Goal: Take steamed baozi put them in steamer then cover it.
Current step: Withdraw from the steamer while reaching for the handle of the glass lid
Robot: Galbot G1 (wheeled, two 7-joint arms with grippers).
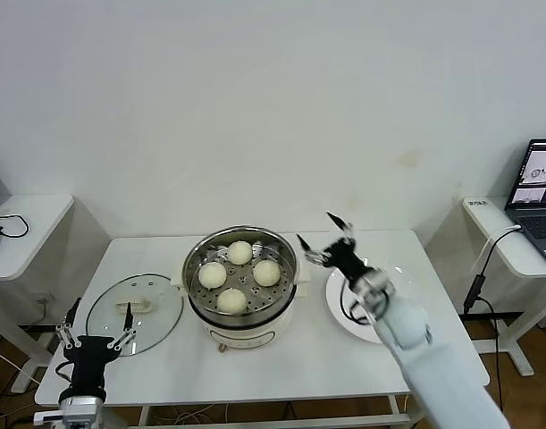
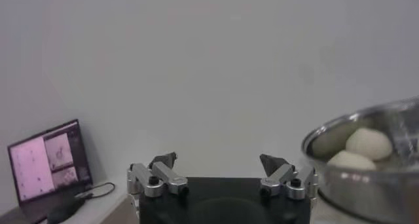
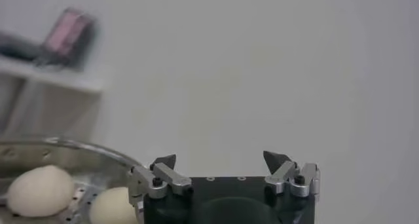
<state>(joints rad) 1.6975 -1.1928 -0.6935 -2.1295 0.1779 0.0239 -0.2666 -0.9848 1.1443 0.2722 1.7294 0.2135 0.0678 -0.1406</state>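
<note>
The steamer (image 1: 241, 284) stands mid-table, uncovered, with several cream-white baozi (image 1: 239, 252) on its perforated tray. The cover (image 1: 134, 308), a clear glass lid with a cream handle, lies flat on the table to the steamer's left. My left gripper (image 1: 101, 310) hangs open over the lid's near edge, empty. My right gripper (image 1: 317, 231) is open and empty, just right of the steamer's rim. In the left wrist view the left gripper (image 2: 219, 161) is open, with the steamer (image 2: 366, 179) and baozi (image 2: 368, 142) beside it. The right gripper (image 3: 222, 158) shows empty in the right wrist view, baozi (image 3: 39, 189) close by.
A white plate (image 1: 408, 279) lies right of the steamer, under my right arm. A side table with a laptop (image 1: 541, 188) stands at the far right. Another side table (image 1: 27, 228) with cables stands at the left.
</note>
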